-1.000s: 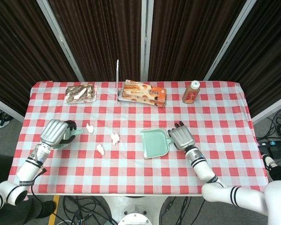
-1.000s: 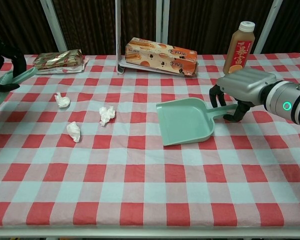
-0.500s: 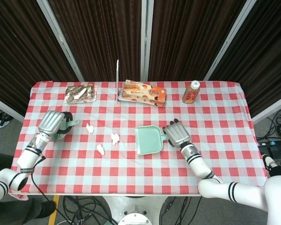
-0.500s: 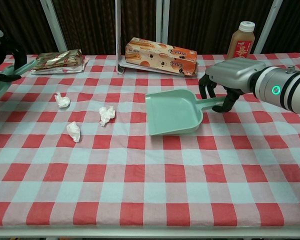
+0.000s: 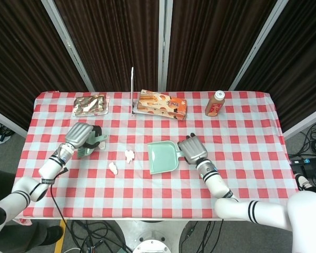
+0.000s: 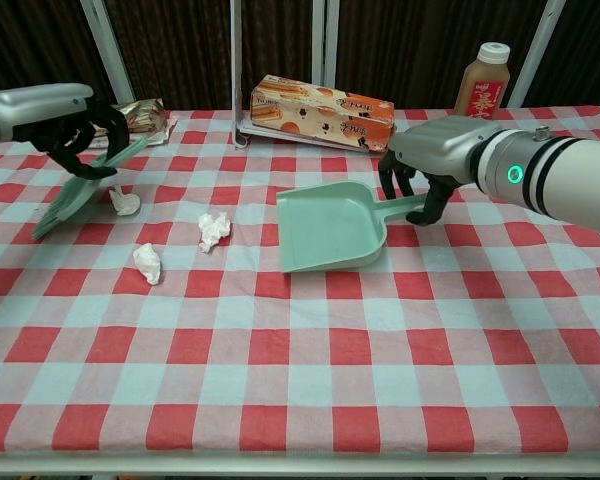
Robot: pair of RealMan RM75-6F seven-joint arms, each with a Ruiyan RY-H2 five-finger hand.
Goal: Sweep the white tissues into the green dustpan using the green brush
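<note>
My left hand (image 6: pixel 65 118) grips the green brush (image 6: pixel 78 192), whose bristle end slants down to the table just left of one white tissue (image 6: pixel 126 202). Two more tissues (image 6: pixel 214 228) (image 6: pixel 148 262) lie between brush and dustpan. In the head view the left hand (image 5: pixel 81 138) covers most of the brush (image 5: pixel 98 140), and two tissues (image 5: pixel 129 154) (image 5: pixel 112 167) show. The green dustpan (image 6: pixel 328 232) (image 5: pixel 161 157) lies on the checked cloth with its mouth toward the tissues. My right hand (image 6: pixel 428 158) (image 5: pixel 192 150) holds its handle (image 6: pixel 405 208).
Along the far edge stand a cookie box (image 5: pixel 163 104), a brown bottle (image 6: pixel 478 80) at the right and a snack packet (image 5: pixel 90 104) at the left. A thin metal stand (image 5: pixel 132 89) rises beside the box.
My left hand has carried the brush rightward, down beside the leftmost tissue. My right hand has slid the dustpan leftward, closer to the tissues.
</note>
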